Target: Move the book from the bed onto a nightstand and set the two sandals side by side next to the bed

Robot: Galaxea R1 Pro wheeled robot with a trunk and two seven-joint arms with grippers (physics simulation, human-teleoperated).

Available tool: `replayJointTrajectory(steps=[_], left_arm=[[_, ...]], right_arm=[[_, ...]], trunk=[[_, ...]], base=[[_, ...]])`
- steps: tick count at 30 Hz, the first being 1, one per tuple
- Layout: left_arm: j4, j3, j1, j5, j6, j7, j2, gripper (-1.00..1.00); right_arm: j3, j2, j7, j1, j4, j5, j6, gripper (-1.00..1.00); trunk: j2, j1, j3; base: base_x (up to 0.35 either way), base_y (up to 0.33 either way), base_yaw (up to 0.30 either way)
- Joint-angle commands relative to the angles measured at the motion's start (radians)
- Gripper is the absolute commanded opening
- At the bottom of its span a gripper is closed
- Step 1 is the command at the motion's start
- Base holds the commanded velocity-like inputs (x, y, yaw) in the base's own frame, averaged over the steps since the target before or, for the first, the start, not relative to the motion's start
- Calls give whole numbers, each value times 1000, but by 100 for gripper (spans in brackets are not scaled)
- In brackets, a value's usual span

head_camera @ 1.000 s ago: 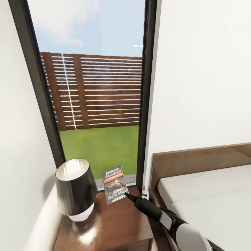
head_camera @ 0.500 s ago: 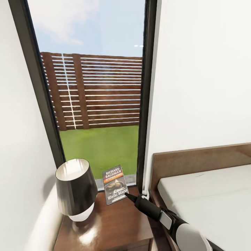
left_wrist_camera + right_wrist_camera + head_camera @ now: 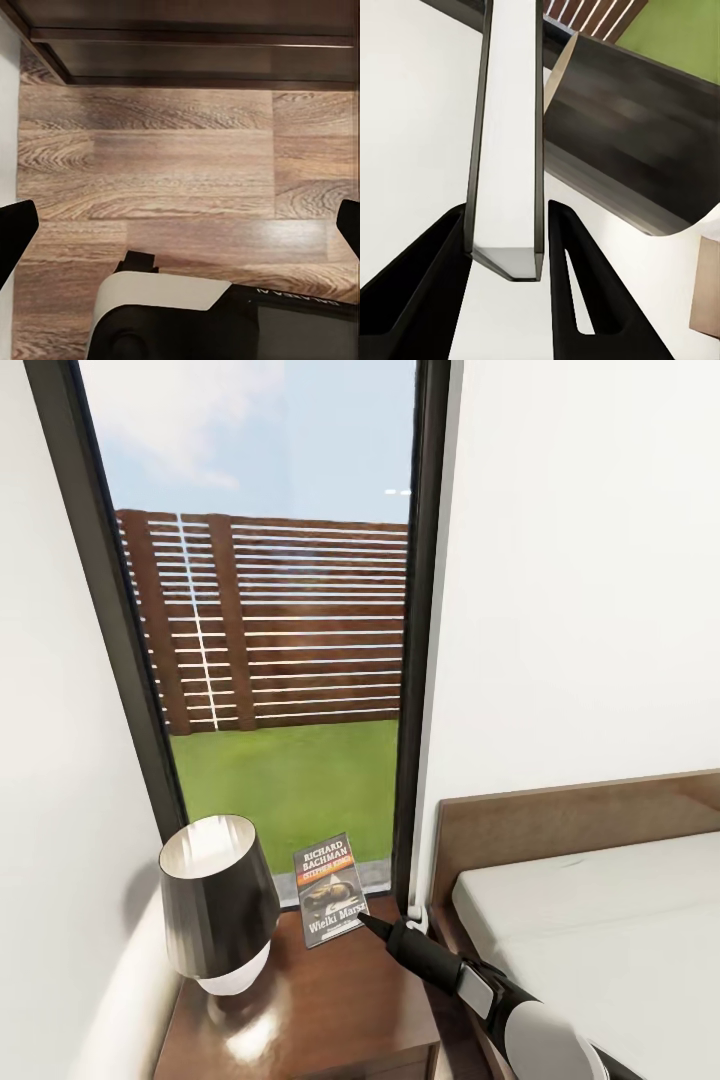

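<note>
Book (image 3: 331,890) upright at nightstand (image 3: 330,1010) back edge; right claw (image 3: 506,247) gripping it.

head faces window (image 3: 270,610), wrists close-up

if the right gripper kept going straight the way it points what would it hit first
The right gripper is already closed on the book, held upright over the nightstand. Straight ahead, past the book, the lamp looks like the first thing in line, though depth is hard to judge.
</note>
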Motion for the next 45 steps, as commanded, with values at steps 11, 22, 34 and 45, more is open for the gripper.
replayJointTrajectory(steps=[11,22,34,45], left_arm=[[-138,-7,1,9,182,5,5,100],[-306,-7,2,8,293,10,8,100],[-340,-9,2,6,321,13,8,100],[-558,-7,12,7,434,13,9,100]], right_arm=[[-10,-2,-17,0,-2,2,13,-100],[-10,0,-111,0,-2,0,26,-100],[-11,2,-242,0,-2,-1,82,-100],[-11,6,-325,-1,-3,-12,119,-100]], trunk=[[-1,0,-1],[-1,0,-1],[-1,0,-1],[-50,27,-23]], base=[[0,0,0],[0,0,0],[0,0,0],[0,0,0]])
